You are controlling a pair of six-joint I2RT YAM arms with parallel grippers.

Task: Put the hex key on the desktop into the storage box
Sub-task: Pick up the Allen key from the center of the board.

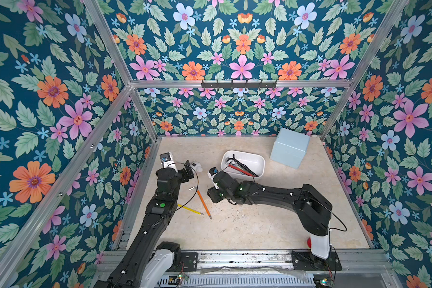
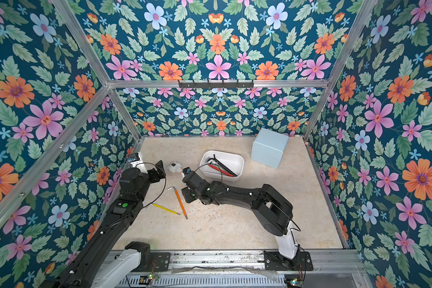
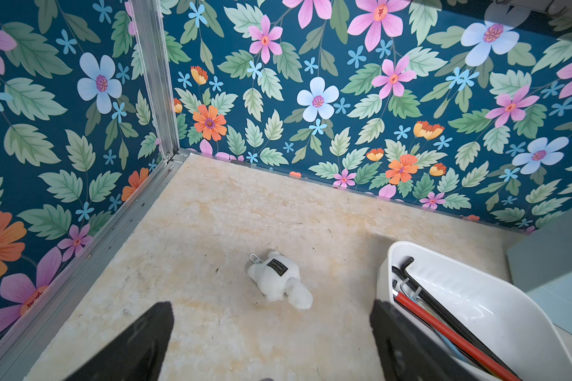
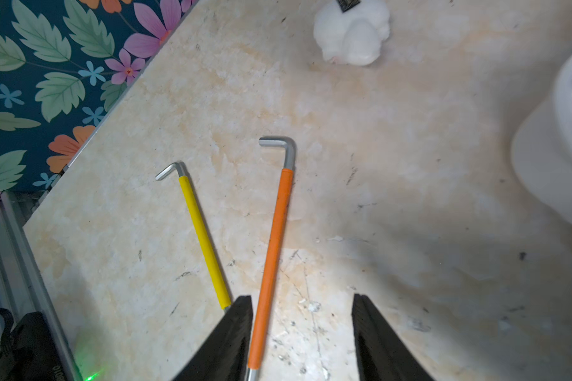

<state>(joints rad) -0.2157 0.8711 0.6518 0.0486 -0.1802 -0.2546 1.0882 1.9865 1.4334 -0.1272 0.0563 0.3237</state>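
Two hex keys lie on the beige desktop (image 1: 260,219): one with an orange sleeve (image 4: 273,250) (image 1: 203,202) (image 2: 180,202) and a thinner one with a yellow sleeve (image 4: 203,237) (image 1: 190,209). My right gripper (image 4: 301,297) hangs open just to the right of the orange key, not yet over it. The white storage box (image 1: 257,162) (image 3: 509,313) stands behind it and holds black and red hex keys (image 1: 240,167). My left gripper (image 3: 271,303) is open and empty, left of the box.
A white plush toy (image 1: 197,166) (image 3: 279,280) (image 4: 350,33) lies between the left gripper and the storage box. A pale blue cube box (image 1: 288,148) stands at the back right. Flowered walls close three sides; an aluminium rail (image 1: 235,256) runs along the front.
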